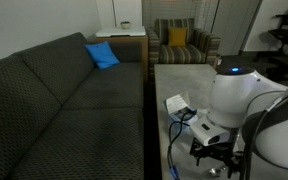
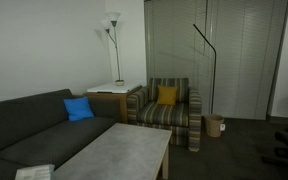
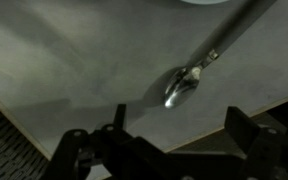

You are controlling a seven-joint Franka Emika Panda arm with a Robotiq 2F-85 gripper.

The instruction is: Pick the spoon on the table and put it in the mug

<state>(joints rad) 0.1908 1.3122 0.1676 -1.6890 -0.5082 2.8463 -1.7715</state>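
1. The grey desk (image 3: 54, 60) fills the wrist view, with its edge crossing the lower left corner.
2. The spoon (image 3: 184, 85) lies flat on the desk right of centre, its handle running toward the upper right.
3. The fingers (image 3: 236, 128) stand wide apart, just short of the spoon's bowl and holding nothing.

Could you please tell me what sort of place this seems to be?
Most likely a living room or lounge: a long dark sofa with a blue cushion, a striped armchair, a white floor lamp and a grey table.
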